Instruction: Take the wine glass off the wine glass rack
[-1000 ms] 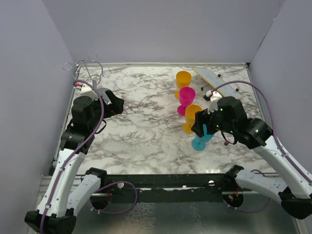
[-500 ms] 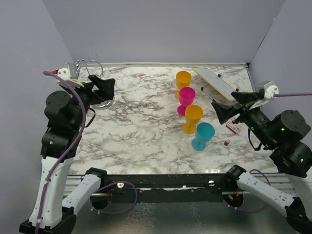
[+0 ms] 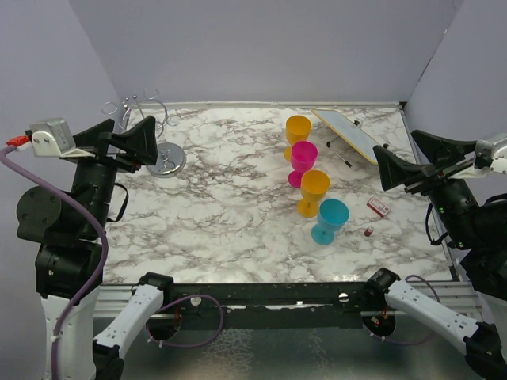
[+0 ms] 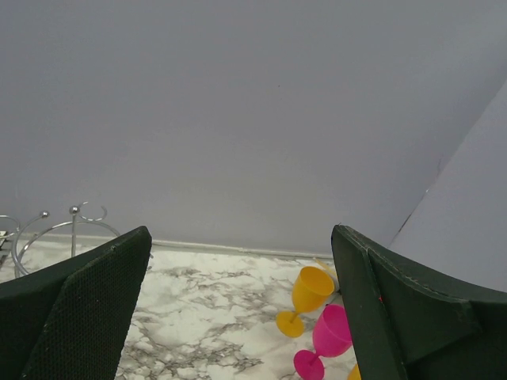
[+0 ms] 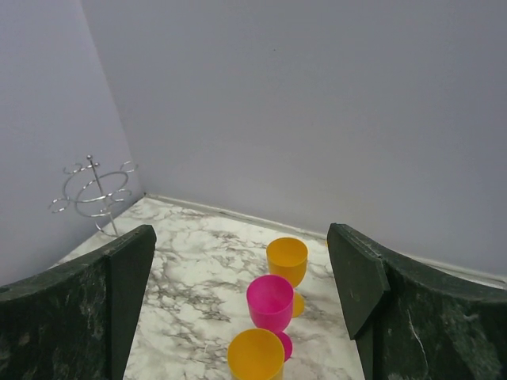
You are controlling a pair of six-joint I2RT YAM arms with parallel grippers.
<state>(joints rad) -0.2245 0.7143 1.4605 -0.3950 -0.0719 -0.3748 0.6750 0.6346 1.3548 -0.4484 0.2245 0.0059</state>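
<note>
The wine glass rack stands at the back left; its wire hoops (image 3: 136,105) rise over a round disc base (image 3: 168,159), and no glass hangs on them. It also shows in the left wrist view (image 4: 71,220) and the right wrist view (image 5: 93,188). Four plastic wine glasses stand in a row on the marble: orange (image 3: 299,130), pink (image 3: 303,157), orange (image 3: 314,188) and blue (image 3: 329,219). My left gripper (image 3: 131,124) is open and empty, raised high near the rack. My right gripper (image 3: 396,147) is open and empty, raised at the right.
A flat tablet-like board (image 3: 347,133) leans at the back right. A small red item (image 3: 379,207) and a tiny bottle (image 3: 368,232) lie right of the blue glass. Grey walls close in the back and both sides.
Both arms have lifted up and pulled back toward their own sides. My right gripper has left the blue glass, which stands alone. My left gripper has risen from beside the rack base.
</note>
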